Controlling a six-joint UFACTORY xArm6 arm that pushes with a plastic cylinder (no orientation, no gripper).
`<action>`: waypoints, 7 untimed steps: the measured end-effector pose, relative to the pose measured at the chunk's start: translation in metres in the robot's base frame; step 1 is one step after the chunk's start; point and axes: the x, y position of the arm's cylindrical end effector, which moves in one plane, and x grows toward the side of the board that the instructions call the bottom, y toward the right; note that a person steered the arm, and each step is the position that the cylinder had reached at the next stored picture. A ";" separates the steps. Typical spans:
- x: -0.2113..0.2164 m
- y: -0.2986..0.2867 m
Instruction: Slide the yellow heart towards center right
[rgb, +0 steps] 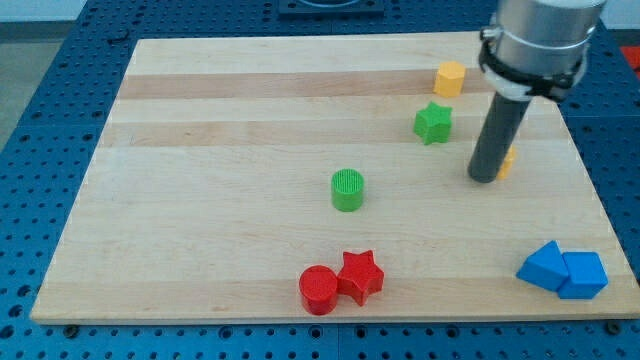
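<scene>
Fingers: none, only my tip (484, 178), grasping nothing, right of board centre. Yellow heart (508, 161) touches its right side, mostly hidden behind the rod. Green star (432, 122) and yellow block (449, 77) lie nearby toward the view's top-left.
</scene>
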 end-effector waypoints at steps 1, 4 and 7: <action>-0.012 0.021; -0.012 0.038; -0.015 0.065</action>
